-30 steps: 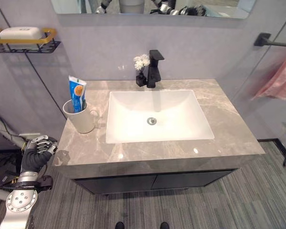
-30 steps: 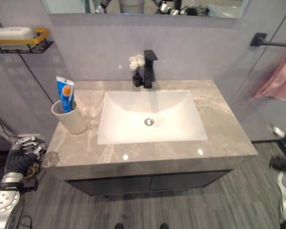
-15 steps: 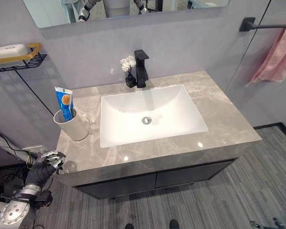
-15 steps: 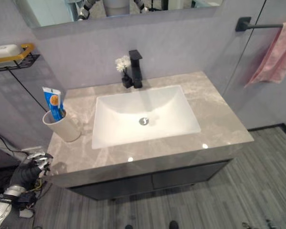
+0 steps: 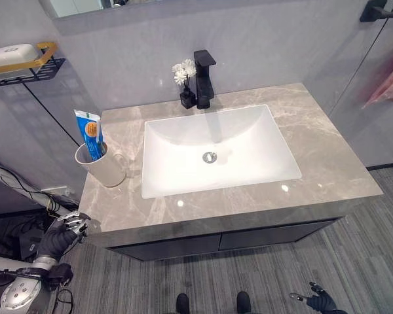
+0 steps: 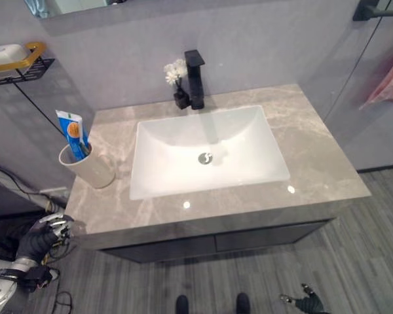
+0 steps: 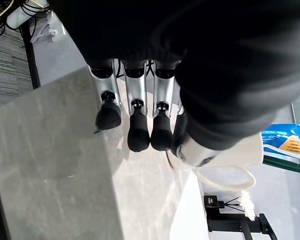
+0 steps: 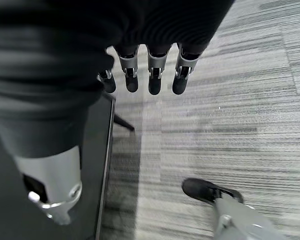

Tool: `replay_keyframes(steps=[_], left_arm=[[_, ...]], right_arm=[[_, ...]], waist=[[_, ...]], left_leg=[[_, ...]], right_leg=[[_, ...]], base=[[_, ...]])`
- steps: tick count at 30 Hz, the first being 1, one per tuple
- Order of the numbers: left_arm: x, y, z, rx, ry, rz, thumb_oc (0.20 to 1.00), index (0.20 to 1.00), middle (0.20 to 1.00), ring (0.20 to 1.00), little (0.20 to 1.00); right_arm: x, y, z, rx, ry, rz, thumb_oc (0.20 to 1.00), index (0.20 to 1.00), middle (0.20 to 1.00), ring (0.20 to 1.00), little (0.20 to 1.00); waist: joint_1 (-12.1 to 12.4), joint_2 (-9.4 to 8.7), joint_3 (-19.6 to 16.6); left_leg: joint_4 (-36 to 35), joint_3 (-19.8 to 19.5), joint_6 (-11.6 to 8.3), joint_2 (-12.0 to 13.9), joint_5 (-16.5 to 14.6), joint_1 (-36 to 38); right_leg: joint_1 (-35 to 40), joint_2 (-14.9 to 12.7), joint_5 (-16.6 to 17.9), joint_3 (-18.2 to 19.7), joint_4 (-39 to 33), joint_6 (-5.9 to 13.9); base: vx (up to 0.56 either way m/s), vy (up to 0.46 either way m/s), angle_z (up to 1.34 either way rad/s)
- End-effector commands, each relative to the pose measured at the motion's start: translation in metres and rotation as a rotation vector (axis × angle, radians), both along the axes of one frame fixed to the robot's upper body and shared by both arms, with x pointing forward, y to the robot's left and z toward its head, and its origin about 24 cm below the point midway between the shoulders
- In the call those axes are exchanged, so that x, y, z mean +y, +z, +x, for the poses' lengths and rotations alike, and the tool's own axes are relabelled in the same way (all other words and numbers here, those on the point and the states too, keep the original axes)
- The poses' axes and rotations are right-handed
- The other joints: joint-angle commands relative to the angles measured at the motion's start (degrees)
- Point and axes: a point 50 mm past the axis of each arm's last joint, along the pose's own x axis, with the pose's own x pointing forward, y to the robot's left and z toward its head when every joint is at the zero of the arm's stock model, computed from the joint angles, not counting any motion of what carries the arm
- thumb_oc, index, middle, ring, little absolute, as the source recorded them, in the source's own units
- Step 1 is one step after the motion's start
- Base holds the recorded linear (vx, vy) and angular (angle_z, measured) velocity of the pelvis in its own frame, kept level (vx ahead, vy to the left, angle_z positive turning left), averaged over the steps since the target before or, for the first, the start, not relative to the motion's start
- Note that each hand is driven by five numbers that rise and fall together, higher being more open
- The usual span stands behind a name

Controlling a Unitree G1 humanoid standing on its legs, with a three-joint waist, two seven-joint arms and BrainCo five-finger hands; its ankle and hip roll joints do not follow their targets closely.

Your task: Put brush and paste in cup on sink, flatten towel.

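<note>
A grey marble counter stands against a pale grey wall, with a white rectangular sink sunk into its middle and striped grey flooring around it.

From the head views, a black faucet rises behind the sink, and a small dark vase of white flowers stands just beside it on the left. At the counter's left end a white cup stands upright with a blue toothpaste tube upright in it; a thin green stick shows beside the tube, but I cannot tell whether it is the brush. A gold-edged wire shelf on the left wall carries a white soap bar. A pink towel hangs bunched from a black rail at the far right. The left hand hangs low off the counter's front left corner, apart from the cup. The right hand is down near the floor at the lower right.

In the left wrist view, the left hand's fingers are curled and nearly closed over the counter edge, holding nothing; the cup and tube show past them.

In the right wrist view, the right hand's fingers are loosely extended above the floor, empty.
</note>
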Motion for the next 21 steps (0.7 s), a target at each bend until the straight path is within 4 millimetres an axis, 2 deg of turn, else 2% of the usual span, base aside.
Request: replay_keyframes(steps=[1, 8, 16, 21], left_arm=[[0.006, 0.024, 0.016, -0.111, 0.003, 0.029, 0.200, 0.200, 0.200, 0.200, 0.200], [0.000, 0.030, 0.032, -0.144, -0.016, 0.040, 0.200, 0.200, 0.200, 0.200, 0.200], [-0.002, 0.037, 0.049, -0.172, -0.026, 0.044, 0.200, 0.200, 0.200, 0.200, 0.200], [0.002, 0.054, 0.055, -0.179, -0.074, 0.095, 0.200, 0.200, 0.200, 0.200, 0.200]], right_arm=[[0.007, 0.004, 0.018, -0.060, 0.029, 0.012, 1.000, 1.000, 1.000, 1.000, 1.000], [0.016, 0.005, 0.031, -0.073, 0.083, 0.008, 1.000, 1.000, 1.000, 1.000, 1.000], [0.023, 0.003, 0.035, -0.055, 0.131, 0.006, 1.000, 1.000, 1.000, 1.000, 1.000], [0.024, 0.002, 0.033, -0.029, 0.182, 0.002, 1.000, 1.000, 1.000, 1.000, 1.000]], waist=[[-0.4, -2.80, 1.2], [-0.8, -2.94, 2.3], [-1.2, -2.98, 2.8], [-1.4, -3.02, 2.9]], left_leg=[[0.2, -0.5, 0.12, 0.5, 0.4, -1.0], [0.2, -0.8, -0.25, 0.9, 0.6, -2.6], [0.2, -1.3, -0.51, 1.3, 0.5, -3.3], [0.2, -1.2, -0.66, 1.6, 0.3, -3.0]], right_leg=[[0.6, -4.4, 1.4, -1.2, 0.4, 3.36], [-1.2, -3.9, 1.5, -1.1, 0.4, 3.15], [-1.7, -3.5, 1.3, -1.4, 0.4, 2.92], [-1.7, -3.2, 1.1, -1.2, 0.4, 2.98]], base=[[0.03, -0.010, -0.03], [0.00, 0.000, 0.00], [0.01, -0.005, 0.00], [0.01, -0.005, 0.00]])
